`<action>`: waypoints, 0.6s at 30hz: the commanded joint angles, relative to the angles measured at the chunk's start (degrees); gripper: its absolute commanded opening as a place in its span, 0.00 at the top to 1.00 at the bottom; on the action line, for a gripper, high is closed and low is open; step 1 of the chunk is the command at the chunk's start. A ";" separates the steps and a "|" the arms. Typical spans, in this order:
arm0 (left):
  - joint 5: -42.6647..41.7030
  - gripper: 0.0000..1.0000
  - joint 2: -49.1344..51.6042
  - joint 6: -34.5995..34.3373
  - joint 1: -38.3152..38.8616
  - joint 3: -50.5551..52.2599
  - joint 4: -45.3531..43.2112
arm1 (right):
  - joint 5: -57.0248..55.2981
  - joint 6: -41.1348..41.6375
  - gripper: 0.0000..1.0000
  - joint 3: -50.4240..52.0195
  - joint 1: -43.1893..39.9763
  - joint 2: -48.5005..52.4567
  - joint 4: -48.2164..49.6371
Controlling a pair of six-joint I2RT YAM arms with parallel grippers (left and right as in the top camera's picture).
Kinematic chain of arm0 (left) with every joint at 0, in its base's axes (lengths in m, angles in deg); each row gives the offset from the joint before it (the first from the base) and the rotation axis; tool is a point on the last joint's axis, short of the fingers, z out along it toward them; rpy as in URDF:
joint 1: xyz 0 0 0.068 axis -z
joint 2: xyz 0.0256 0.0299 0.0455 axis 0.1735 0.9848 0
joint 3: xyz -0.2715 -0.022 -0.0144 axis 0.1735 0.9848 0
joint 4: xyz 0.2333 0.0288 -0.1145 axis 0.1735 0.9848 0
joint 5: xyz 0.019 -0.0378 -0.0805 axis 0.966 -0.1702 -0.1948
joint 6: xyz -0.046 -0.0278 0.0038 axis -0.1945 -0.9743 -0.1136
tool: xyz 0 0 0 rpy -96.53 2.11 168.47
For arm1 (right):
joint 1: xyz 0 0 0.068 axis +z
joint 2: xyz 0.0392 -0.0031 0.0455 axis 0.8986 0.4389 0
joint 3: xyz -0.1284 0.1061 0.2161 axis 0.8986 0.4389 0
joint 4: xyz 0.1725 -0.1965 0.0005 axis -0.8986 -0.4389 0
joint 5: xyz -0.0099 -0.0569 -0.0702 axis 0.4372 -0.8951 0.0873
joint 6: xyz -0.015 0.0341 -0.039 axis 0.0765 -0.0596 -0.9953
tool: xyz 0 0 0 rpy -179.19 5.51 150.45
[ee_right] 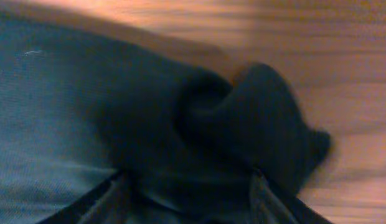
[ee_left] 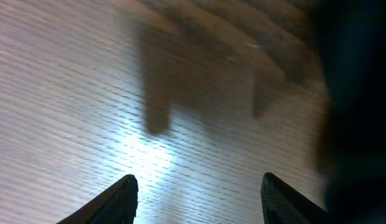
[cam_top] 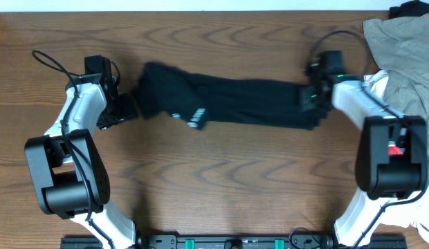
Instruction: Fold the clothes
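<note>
Wood-grain tabletop [cam_top: 221, 180]. Clothes [cam_top: 256, 104] are lying across its middle as 1 long black strip, white logo [cam_top: 196, 117] showing towards the left end. Left hand [ee_left: 196, 186] is hovering just beside that end, fingers wide, holding nothing. Right hand [ee_right: 187, 186] is sitting over the bunched right end, fingers apart, not pinching. Judged step: setting up the lengthwise fold. Next move is calling for a firm grip, then carrying 1 end over the other. Grey garment [cam_top: 401, 48] is lying far right.
</note>
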 commanded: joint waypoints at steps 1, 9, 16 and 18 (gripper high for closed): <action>-3.80 0.37 -0.90 -0.57 -0.24 -0.96 0.04 | 1.44 0.02 0.35 -2.95 -3.19 1.36 -0.24; -14.80 0.36 -0.90 0.72 1.16 -0.96 -4.70 | 17.75 -4.44 0.20 -4.42 -1.46 1.01 -1.92; -16.83 0.28 -0.79 2.12 3.50 -0.94 -10.62 | 20.02 -4.55 0.16 -4.42 2.29 -3.67 -2.27; -16.81 0.28 -0.46 2.12 3.63 -0.94 -10.99 | 19.98 -4.55 0.16 -4.42 2.86 -5.49 -2.54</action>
